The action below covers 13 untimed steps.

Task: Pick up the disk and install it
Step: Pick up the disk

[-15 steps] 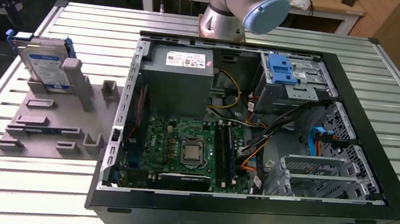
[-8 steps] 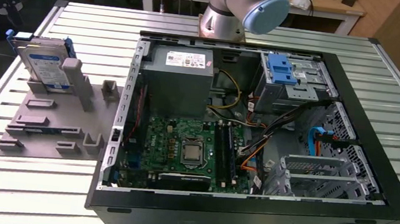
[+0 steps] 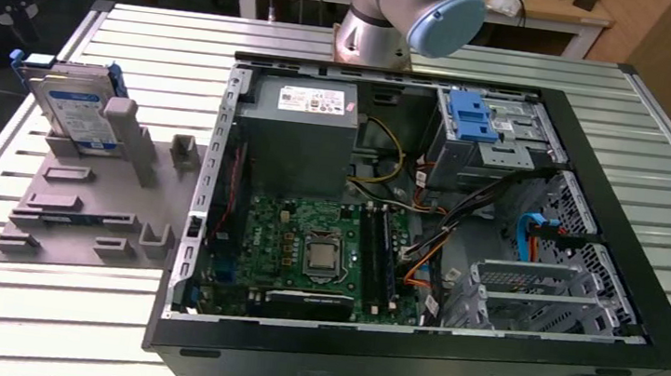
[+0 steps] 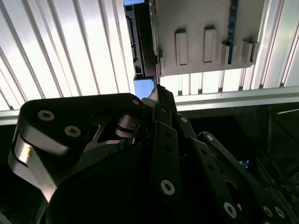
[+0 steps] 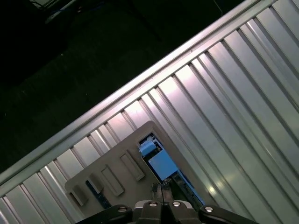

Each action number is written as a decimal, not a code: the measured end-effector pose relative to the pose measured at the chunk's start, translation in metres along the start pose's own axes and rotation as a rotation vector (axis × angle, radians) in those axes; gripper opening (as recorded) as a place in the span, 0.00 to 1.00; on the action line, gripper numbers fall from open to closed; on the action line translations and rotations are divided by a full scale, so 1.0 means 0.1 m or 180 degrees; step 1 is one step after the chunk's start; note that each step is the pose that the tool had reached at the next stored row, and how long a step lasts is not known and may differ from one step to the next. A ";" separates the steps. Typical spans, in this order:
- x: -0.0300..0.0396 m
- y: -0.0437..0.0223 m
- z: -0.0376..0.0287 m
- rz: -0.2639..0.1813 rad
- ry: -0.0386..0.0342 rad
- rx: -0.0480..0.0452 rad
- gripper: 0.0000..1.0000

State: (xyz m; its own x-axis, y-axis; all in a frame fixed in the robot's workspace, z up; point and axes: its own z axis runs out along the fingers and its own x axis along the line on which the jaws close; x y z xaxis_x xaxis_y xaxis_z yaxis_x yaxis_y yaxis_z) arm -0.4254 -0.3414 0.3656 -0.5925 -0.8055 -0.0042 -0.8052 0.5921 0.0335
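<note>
The disk (image 3: 73,109), silver with a blue-and-white label and a blue bracket, stands on edge in a grey holder (image 3: 83,208) on the table at the exterior view's left. My black gripper (image 3: 2,13) hangs above the table's edge, a little beyond the disk and apart from it. In the first wrist view the disk's top edge (image 5: 161,164) lies just past the gripper (image 5: 163,187), whose fingers sit together with nothing between them. In the second wrist view the same edge (image 4: 136,46) and its blue bracket show past the gripper (image 4: 158,93).
An open black computer case (image 3: 623,302) lies on the ribbed metal table (image 3: 71,329), with a motherboard (image 3: 310,251), a grey power supply (image 3: 297,137) and a drive bay holding a blue latch (image 3: 473,116). The arm's base (image 3: 385,15) stands behind the case.
</note>
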 end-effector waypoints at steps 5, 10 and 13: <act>0.000 0.000 0.006 -0.0261 0.0008 -0.0001 0.11; 0.000 -0.001 0.019 -0.0480 -0.0007 -0.0007 0.11; 0.000 -0.001 0.027 -0.0644 -0.0004 -0.0008 0.11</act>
State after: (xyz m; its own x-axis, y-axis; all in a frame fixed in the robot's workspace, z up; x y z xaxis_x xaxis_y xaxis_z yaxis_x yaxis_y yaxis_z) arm -0.4253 -0.3414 0.3629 -0.4186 -0.9081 -0.0123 -0.9078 0.4180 0.0344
